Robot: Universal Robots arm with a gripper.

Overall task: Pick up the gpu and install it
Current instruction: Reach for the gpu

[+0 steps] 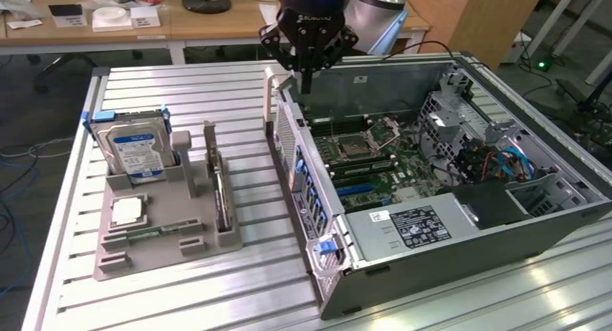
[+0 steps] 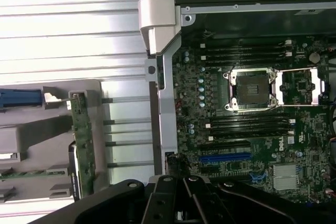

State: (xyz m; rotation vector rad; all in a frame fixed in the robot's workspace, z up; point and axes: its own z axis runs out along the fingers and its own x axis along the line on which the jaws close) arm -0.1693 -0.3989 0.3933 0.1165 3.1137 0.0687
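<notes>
The gpu [image 1: 221, 195] is a thin dark card standing edge-on in a slot of the grey holder tray [image 1: 163, 248], at the exterior view's left of the case. In the wrist view the gpu [image 2: 83, 142] shows its long edge within the tray. My gripper [image 1: 308, 87] hangs above the far end of the open computer case's side wall [image 1: 287, 141], well apart from the gpu. Its fingers are shut together with nothing between them, and the gripper [image 2: 181, 182] looks down on the wall and the motherboard [image 2: 252, 129].
A silver hard drive [image 1: 134, 152] with a blue-white label stands at the tray's far end, with a processor chip [image 1: 127, 210] and a green memory stick [image 1: 158, 231] nearer. The motherboard has a blue slot [image 1: 359, 191]. Cables and a drive cage [image 1: 497, 159] fill the case's right.
</notes>
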